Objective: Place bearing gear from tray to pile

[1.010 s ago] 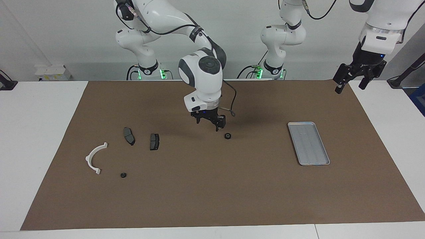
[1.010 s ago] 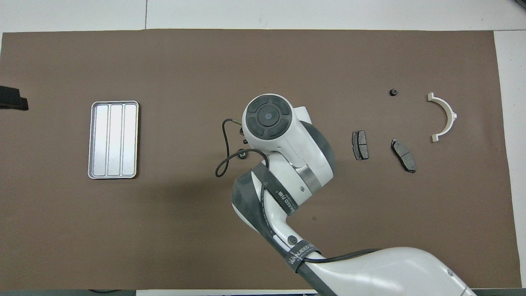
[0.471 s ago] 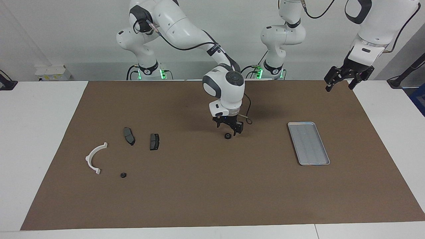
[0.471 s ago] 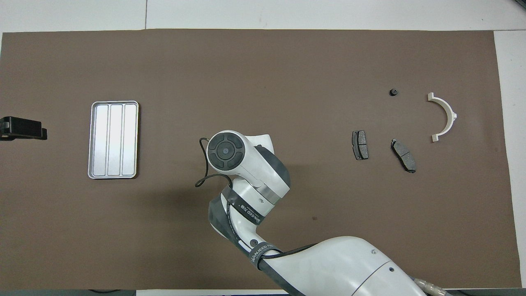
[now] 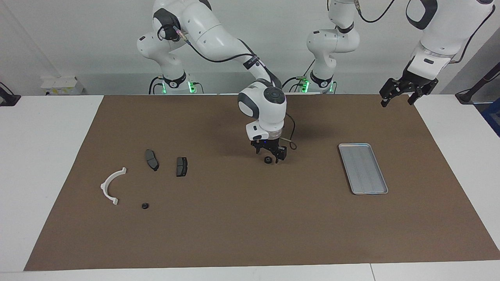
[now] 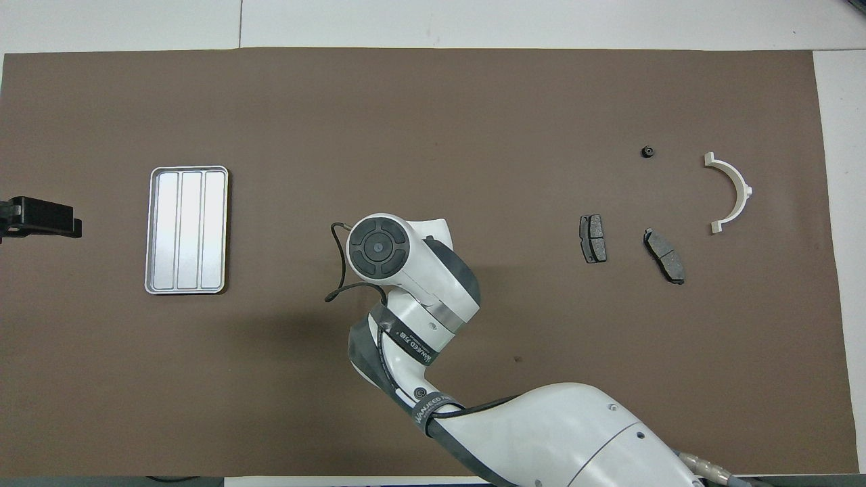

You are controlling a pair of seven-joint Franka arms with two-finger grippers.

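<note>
Descending: right pincer (image 5: 272, 157) has dropped open around bearing gear (image 5: 268, 160), nothing held | gear between tray (image 5: 363, 168) and pile | left pincer (image 5: 398, 94) open, empty, waiting

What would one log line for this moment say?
right gripper: open, around bearing gear on mat | left gripper: open, waiting | tray: empty
</note>
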